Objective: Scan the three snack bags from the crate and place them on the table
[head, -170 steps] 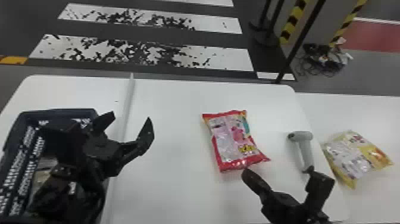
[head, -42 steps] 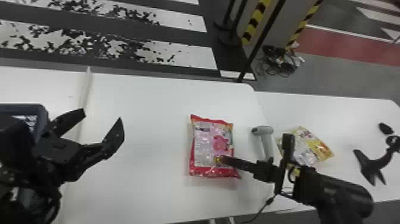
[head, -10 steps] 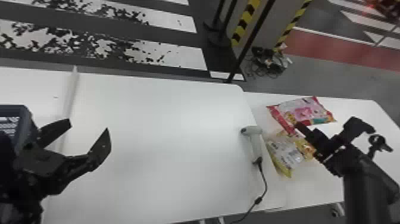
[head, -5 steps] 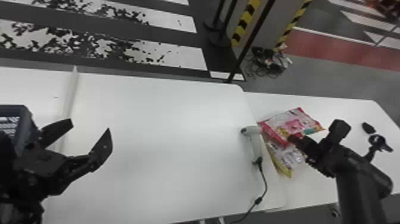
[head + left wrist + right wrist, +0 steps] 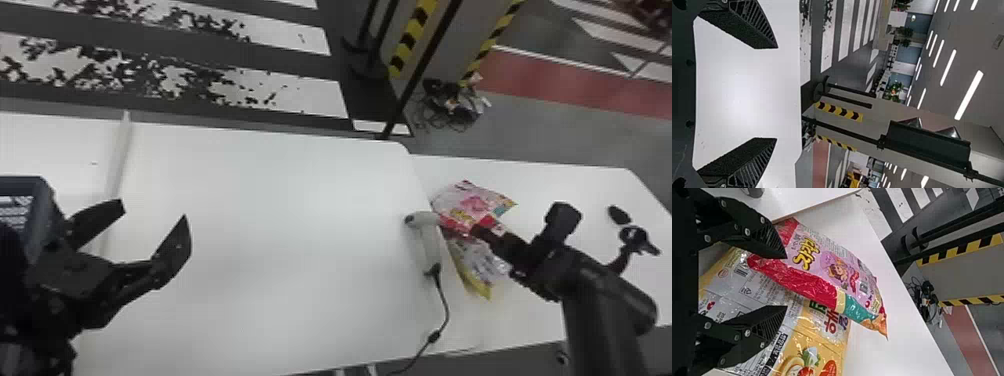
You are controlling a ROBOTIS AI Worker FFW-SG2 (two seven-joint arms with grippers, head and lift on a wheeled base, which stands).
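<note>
Right gripper (image 5: 484,236) released at pink bag (image 5: 472,201) and yellow bag (image 5: 477,265).
Fingers parted; pink bag partly overlies yellow bag on right-hand table (image 5: 540,182), beside scanner (image 5: 428,239). Yellow bag carries barcode (image 5: 741,272). Left gripper (image 5: 154,209), parted, near crate (image 5: 42,220); contents indeterminable.

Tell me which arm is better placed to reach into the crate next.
Left, most likely: the left gripper is open and close beside the crate, while the right gripper is well off to the right, at the pink snack bag and the yellow snack bag.
</note>
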